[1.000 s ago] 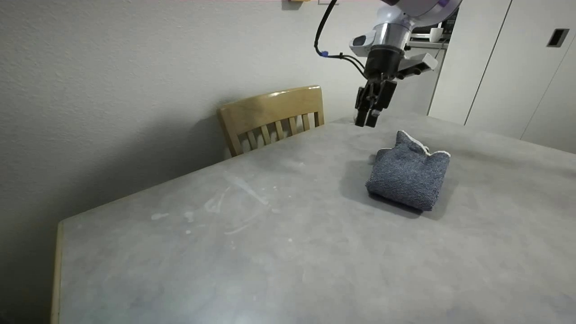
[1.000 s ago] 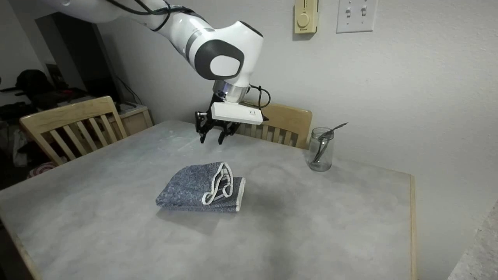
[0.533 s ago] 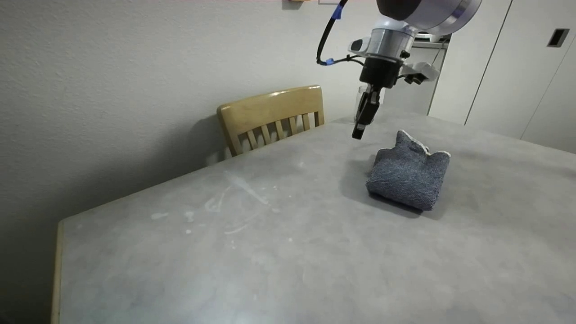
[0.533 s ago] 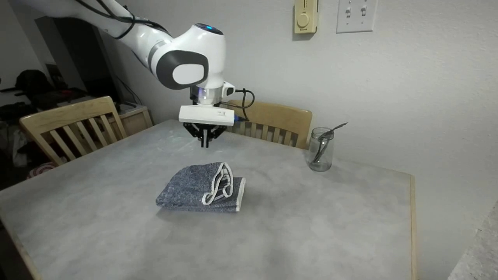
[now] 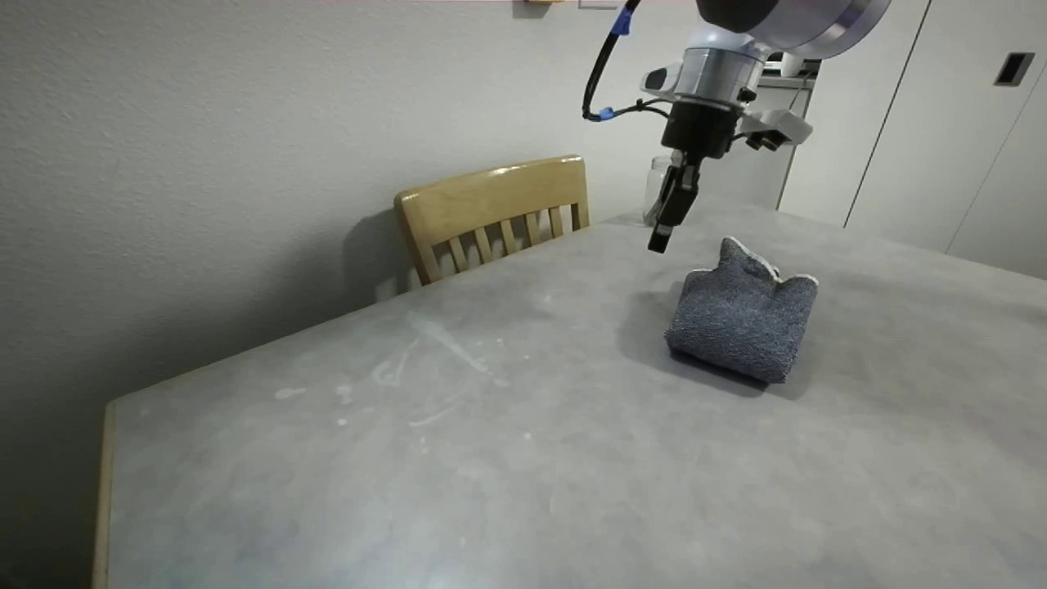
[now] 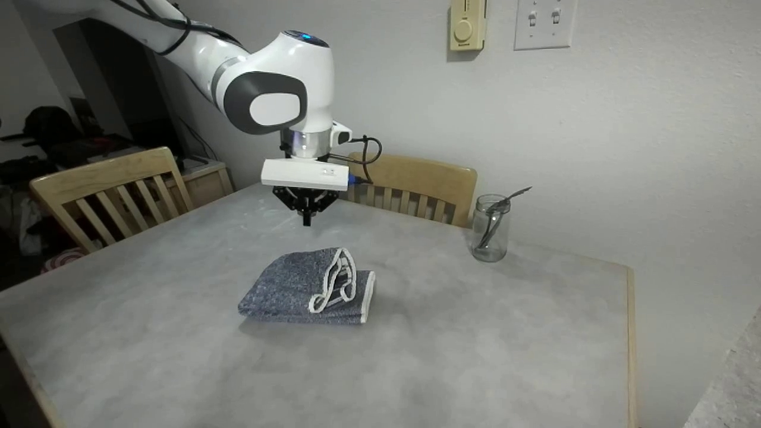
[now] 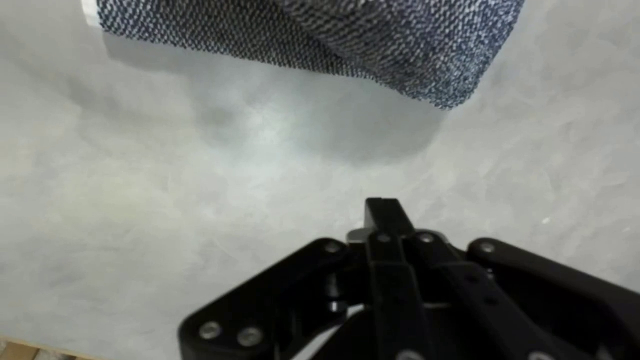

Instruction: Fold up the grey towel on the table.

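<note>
The dark blue-grey towel (image 6: 285,285), edged in white, rests folded in a small stack on the pale grey table (image 6: 487,368). Its top layer stands up loosely in a loop, with the trimmed opening at one end. In an exterior view the towel (image 5: 740,327) shows a raised corner at its back. My gripper (image 6: 307,222) is shut, its fingertips pressed together with nothing between them. It hangs above the table just beyond the towel, apart from it. In the wrist view the towel (image 7: 400,45) fills the top edge, past the closed gripper (image 7: 382,200).
A glass jar (image 6: 489,238) with dark utensils stands at the table's wall side. One wooden chair (image 6: 410,178) is pushed against the table by the wall, and another chair (image 6: 113,196) stands at the far left. A wall rises close behind.
My gripper has gone from open to shut and its wrist has turned. The arm has shifted left in the exterior view that shows the jar. The towel has stayed put.
</note>
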Robot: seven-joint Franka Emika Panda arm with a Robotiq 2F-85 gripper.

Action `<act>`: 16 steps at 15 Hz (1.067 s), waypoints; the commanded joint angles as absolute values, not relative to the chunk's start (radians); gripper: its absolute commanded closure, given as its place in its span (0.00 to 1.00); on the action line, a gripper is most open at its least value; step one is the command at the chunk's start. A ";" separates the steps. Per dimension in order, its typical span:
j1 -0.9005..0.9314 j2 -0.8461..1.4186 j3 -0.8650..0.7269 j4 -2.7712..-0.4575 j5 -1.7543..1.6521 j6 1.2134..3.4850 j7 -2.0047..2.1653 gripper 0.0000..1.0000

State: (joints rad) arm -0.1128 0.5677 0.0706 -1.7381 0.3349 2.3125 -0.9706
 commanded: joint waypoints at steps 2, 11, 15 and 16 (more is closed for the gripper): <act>-0.136 0.569 0.097 -1.738 0.315 2.314 -0.958 0.96; -0.120 0.554 0.088 -1.756 0.295 2.332 -0.922 0.64; -0.036 0.492 0.044 -1.826 0.141 2.416 -0.712 0.34; -0.017 0.478 0.037 -1.839 0.088 2.423 -0.648 0.28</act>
